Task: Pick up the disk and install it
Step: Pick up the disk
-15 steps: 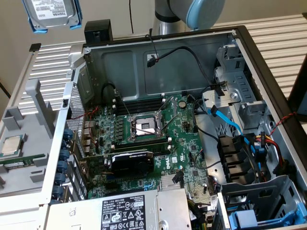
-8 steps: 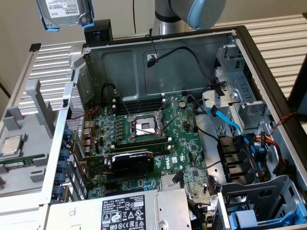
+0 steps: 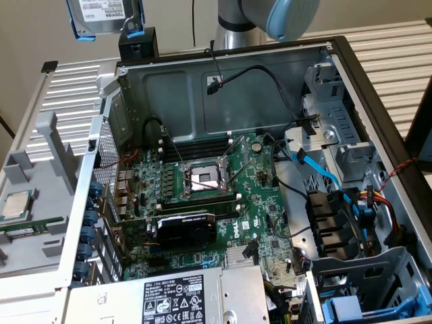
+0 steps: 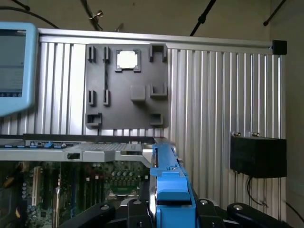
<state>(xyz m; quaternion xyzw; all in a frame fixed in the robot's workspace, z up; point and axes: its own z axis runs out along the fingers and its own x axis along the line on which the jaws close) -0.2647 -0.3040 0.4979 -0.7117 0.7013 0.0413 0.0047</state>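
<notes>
Being clamped by its blue edge in the claw [image 4: 171,209], the disk [image 3: 104,15] is held high over the case [image 3: 202,88] edge, likely so nothing gets bumped.

arm [image 3: 233,27]: upright link, blue-capped joint above | end effector [image 4: 173,211]: jaws closed on both sides of the disk [image 4: 168,185], held aloft

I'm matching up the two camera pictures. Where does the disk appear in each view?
Exterior view: the disk hangs at the exterior view's upper left, label towards the camera, above the computer case corner.
Wrist view: the disk is seen edge-on, close up, blue frame showing, over the case rim.
Shared landmark: the grey tray holding a chip.
</notes>
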